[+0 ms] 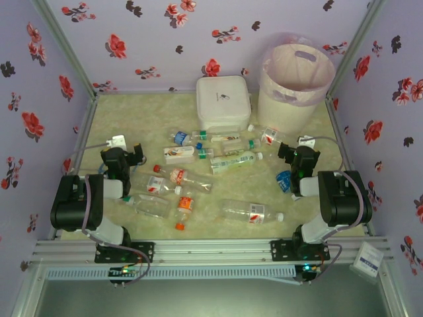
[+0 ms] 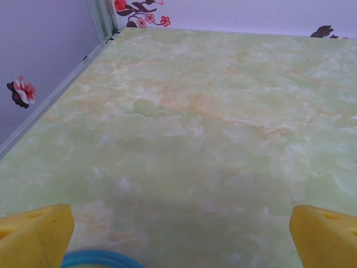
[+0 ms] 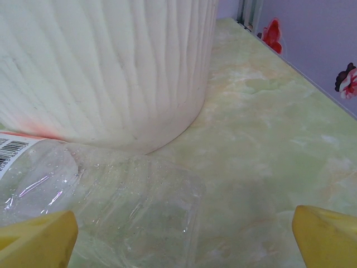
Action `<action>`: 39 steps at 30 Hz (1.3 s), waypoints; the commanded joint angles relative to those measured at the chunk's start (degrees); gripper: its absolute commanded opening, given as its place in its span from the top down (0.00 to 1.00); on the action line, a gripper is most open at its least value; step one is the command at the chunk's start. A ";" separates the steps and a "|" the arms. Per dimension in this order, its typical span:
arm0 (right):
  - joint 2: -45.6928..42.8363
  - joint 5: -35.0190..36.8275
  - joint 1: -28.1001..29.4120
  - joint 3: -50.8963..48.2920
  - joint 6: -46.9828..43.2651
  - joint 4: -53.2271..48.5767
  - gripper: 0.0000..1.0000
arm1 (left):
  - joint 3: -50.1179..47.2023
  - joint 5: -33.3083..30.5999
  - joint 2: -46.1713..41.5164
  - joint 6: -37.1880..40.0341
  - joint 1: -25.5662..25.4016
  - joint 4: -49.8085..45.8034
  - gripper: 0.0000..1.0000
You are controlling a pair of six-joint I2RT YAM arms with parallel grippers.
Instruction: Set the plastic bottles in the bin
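Observation:
Several clear plastic bottles lie scattered mid-table, among them a red-labelled one, an orange-capped one, a green-labelled one and a large white-capped one. The cream bin with its pink liner stands at the back right. My left gripper is open over bare table, left of the bottles. My right gripper is open and low. A clear bottle's base lies by its left finger, in front of the bin wall.
A flat white square box sits at the back centre, left of the bin. A blue-labelled bottle lies under my right arm. A blue ring shows at the bottom edge of the left wrist view. Flowered walls enclose the table.

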 commanded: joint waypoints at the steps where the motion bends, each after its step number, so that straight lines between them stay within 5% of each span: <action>1: -0.08 -0.37 -0.44 0.94 0.13 -0.35 0.01 | 0.50 0.07 0.17 1.12 0.05 0.94 0.00; 11: -0.34 -0.48 -0.49 0.51 0.13 0.20 0.01 | 0.60 0.34 -0.08 1.56 0.05 0.54 0.00; 13: -0.94 -0.42 -0.49 0.53 0.25 0.45 0.01 | 2.31 -1.51 -2.58 1.53 -0.49 -4.90 0.00; 17: -11.60 -1.70 -0.47 6.50 -0.07 -19.27 0.01 | 11.49 -5.50 -12.81 -0.40 -1.44 -27.91 0.00; 24: -19.88 1.30 2.30 22.44 9.41 -62.50 0.01 | 38.73 -9.24 -16.45 -31.68 -4.79 -87.38 0.01; 29: -19.53 0.85 5.49 33.12 14.89 -84.96 0.01 | 48.40 -7.49 -15.82 -50.15 -12.75 -115.43 0.04; 35: -14.87 -4.28 7.05 45.70 10.50 -99.95 0.01 | 46.45 -0.38 -25.61 -75.65 -23.62 -132.78 0.06; 39: -10.67 -8.41 7.05 52.71 7.43 -104.33 0.01 | 39.63 1.98 -29.20 -89.82 -33.21 -135.74 0.09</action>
